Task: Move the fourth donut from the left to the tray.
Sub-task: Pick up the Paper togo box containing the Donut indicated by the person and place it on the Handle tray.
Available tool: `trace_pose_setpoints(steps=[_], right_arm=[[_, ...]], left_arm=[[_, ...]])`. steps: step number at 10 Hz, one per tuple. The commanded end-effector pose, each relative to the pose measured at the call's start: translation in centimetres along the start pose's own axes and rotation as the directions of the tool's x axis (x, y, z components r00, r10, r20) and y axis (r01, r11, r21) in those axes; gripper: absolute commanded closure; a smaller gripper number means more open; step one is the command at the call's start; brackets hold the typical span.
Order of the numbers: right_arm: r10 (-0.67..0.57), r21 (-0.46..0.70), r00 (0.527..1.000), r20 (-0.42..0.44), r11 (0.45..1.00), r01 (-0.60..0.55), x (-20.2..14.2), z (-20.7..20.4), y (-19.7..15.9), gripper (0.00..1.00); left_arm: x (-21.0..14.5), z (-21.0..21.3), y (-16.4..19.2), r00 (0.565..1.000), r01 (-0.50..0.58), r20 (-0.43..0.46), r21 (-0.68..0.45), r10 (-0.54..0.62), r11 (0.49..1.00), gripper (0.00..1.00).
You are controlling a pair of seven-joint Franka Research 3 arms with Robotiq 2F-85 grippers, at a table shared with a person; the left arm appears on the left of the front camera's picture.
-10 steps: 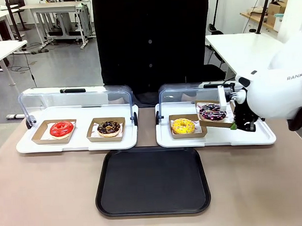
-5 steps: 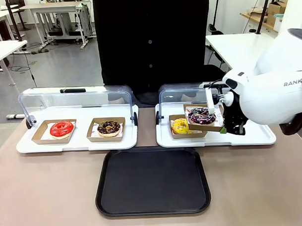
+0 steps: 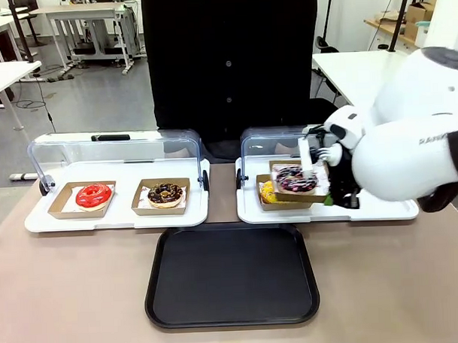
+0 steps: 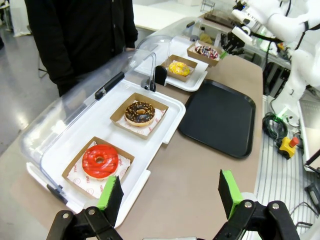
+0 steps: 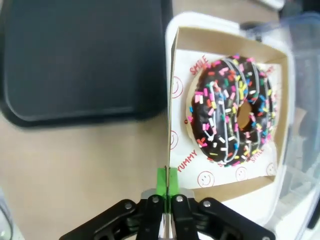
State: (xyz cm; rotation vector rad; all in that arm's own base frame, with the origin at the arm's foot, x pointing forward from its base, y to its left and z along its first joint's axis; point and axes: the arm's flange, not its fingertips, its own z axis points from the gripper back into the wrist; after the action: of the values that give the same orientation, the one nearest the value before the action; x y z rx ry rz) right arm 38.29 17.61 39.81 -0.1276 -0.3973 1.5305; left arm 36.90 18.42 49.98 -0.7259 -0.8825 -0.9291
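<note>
I see my right gripper (image 5: pixel 165 197) clamped on the wall of the small cardboard tray carrying the fourth donut (image 3: pixel 295 178), lifted over the yellow donut (image 3: pixel 268 191). The black tray (image 3: pixel 231 275) lies below. My left gripper (image 4: pixel 167 192) hangs spread apart, holding nothing.
</note>
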Motion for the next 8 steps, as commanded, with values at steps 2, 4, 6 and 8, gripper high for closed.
trace_pose_setpoints(steps=[2, 4, 6, 8], right_arm=[[-0.039, -0.069, 0.999, 0.001, 0.997, 0.039, 3.7, -2.1, 7.9, 0.98], [-0.035, -0.021, 0.999, -0.007, 0.999, 0.034, 6.1, -2.8, 11.7, 0.98], [-0.026, -0.023, 0.999, -0.023, 0.999, 0.025, 7.6, -4.0, 14.5, 0.98], [-0.020, -0.024, 1.000, -0.023, 1.000, 0.019, 8.3, -4.9, 16.7, 0.98]], left_arm=[[0.1, 0.1, 0.0, 0.999, 0.018, 0.028, -0.002, -0.018, 1.000, 0.00], [0.1, 0.1, 0.0, 0.999, 0.018, 0.028, -0.002, -0.018, 1.000, 0.00], [0.1, 0.1, 0.0, 0.999, 0.018, 0.028, -0.002, -0.018, 1.000, 0.00], [0.1, 0.1, 0.0, 0.999, 0.018, 0.028, -0.002, -0.018, 1.000, 0.00]])
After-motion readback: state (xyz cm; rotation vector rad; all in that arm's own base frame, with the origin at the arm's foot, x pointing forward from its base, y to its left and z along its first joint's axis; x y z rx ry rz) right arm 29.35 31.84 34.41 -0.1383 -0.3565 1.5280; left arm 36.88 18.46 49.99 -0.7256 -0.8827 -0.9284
